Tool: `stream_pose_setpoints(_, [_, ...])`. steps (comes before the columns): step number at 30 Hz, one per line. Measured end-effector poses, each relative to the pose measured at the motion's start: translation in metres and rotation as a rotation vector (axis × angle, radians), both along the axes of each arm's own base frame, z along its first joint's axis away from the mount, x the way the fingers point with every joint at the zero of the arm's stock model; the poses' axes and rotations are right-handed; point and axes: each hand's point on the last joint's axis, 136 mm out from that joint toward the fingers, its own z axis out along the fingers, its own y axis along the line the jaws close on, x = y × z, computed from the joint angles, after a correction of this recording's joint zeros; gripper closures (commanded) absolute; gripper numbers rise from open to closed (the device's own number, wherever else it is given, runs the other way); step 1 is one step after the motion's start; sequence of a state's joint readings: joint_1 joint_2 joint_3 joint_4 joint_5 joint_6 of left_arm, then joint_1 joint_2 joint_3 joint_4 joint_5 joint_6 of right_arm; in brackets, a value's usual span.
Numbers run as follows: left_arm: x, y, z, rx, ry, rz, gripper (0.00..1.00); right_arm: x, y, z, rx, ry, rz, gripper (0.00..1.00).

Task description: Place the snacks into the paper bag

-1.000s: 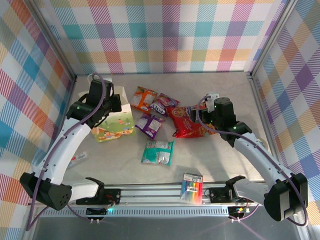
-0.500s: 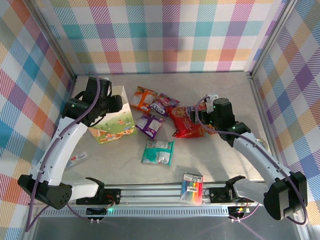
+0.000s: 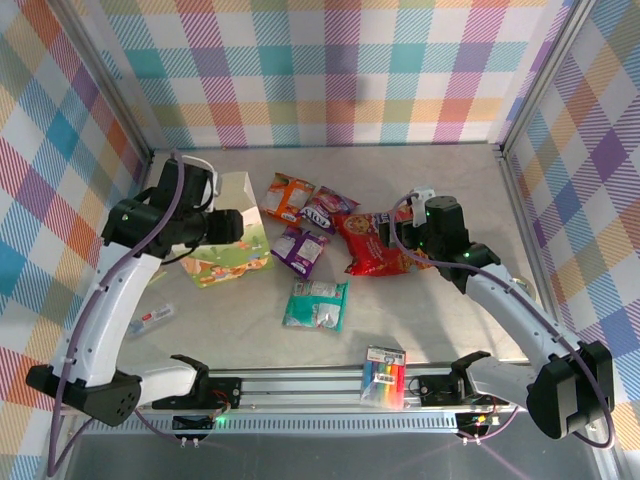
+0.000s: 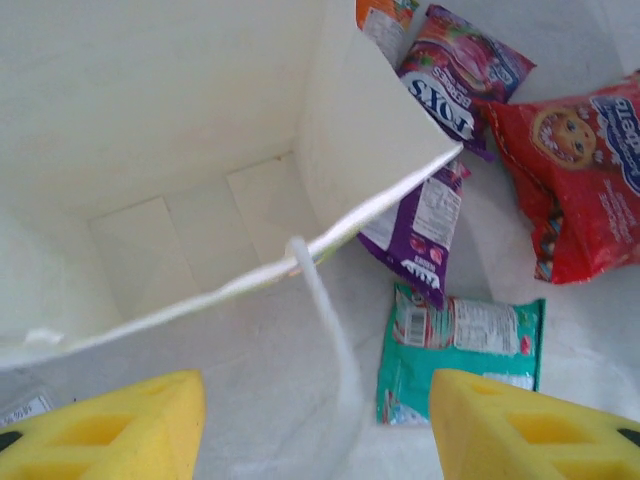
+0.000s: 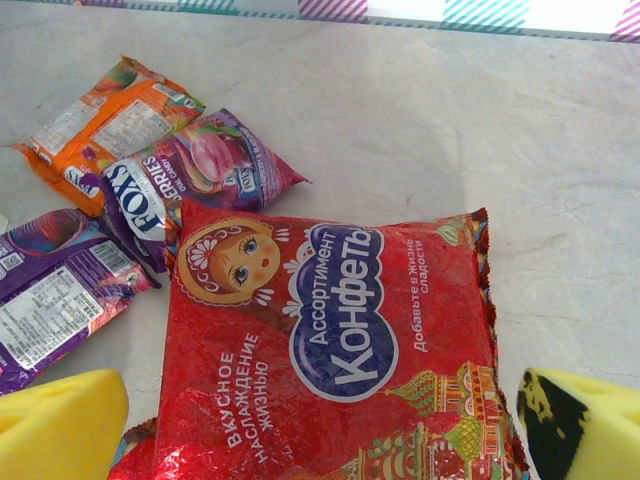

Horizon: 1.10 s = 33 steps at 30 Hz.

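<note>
Now poised with the right end effector point(image 5: 320, 430) straight above the large red packet point(image 5: 330, 340), released, fingers spread wide with one yellow pad just outside each side edge of the packet and nothing gripped. Straddling it across the printed line of text. Hard to name a long axis, the packet being nearly as broad as long and cut off at the near end.

From above, hanging that end effector point(image 3: 407, 244) over the right part of the red packet point(image 3: 368, 245), so clearly the nearer arm for this one. Holding the left end effector point(image 3: 232, 225) at the paper bag point(image 3: 230, 262) on the left of the counter point(image 3: 450, 180), likewise released, yellow fingers point(image 4: 100, 430) well apart with only the white handle point(image 4: 325, 320) trailing between.

Looking straight into the bag point(image 4: 180, 120): nothing inside. Bag standing upright.

All five snacks out on the counter, with orange point(image 3: 287, 195), pink-purple point(image 3: 325, 208), small purple point(image 3: 298, 248) and teal point(image 3: 316, 304) lying between red packet and bag.

Probably calls for closing, lifting, then carrying leftward over the small purple packet to the bag's mouth.
</note>
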<state>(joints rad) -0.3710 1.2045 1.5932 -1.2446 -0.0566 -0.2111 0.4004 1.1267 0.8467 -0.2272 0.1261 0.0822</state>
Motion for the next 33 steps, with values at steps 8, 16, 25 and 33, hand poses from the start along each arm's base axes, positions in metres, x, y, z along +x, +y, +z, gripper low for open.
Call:
stream_pose_setpoints(8, [-0.029,0.011,0.023,-0.006,-0.017,-0.007,0.36,0.000,0.002,-0.002,0.004,0.008,0.011,0.00])
stream_pose_setpoints(16, [-0.041,0.019,0.054,-0.008,-0.113,-0.015,0.24,-0.001,0.005,-0.004,0.010,0.018,0.025,0.01])
stream_pose_setpoints(25, [-0.027,0.067,0.087,0.107,-0.234,0.171,0.14,0.001,0.008,-0.009,0.001,0.032,0.039,0.01])
stream_pose_setpoints(33, [0.011,0.109,0.073,0.131,-0.168,0.352,0.15,0.004,0.013,-0.010,0.000,0.041,0.055,0.01])
